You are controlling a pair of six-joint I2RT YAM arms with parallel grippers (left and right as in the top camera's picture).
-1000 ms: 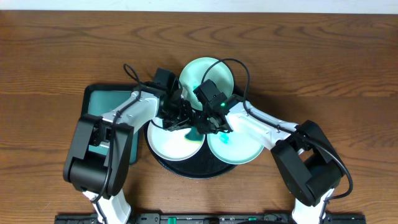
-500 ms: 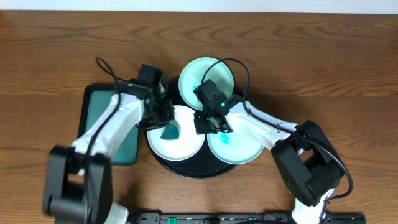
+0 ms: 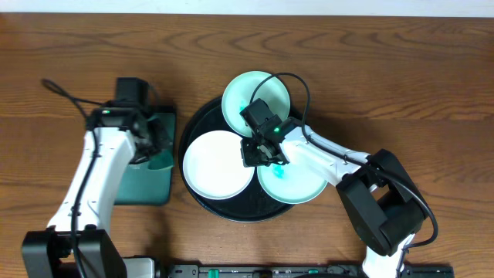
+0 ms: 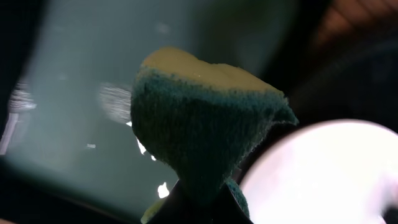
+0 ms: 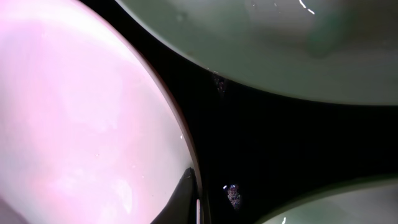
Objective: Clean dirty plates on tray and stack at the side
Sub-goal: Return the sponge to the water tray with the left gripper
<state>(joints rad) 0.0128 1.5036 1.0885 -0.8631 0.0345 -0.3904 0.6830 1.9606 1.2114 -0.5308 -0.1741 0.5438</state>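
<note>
**Left hand grips sponge; right hand at white plate**

The left hand (image 3: 154, 151) is clamped on a yellow-and-green sponge (image 4: 199, 137) above the dark-green tray (image 3: 135, 185), left of the black tray (image 3: 231, 210). The right hand (image 3: 261, 154) sits at the white plate (image 3: 216, 164), on its right rim; it is shut. The far mint plate (image 3: 251, 96) and near mint plate (image 3: 301, 184) flank it on the black tray.
</note>
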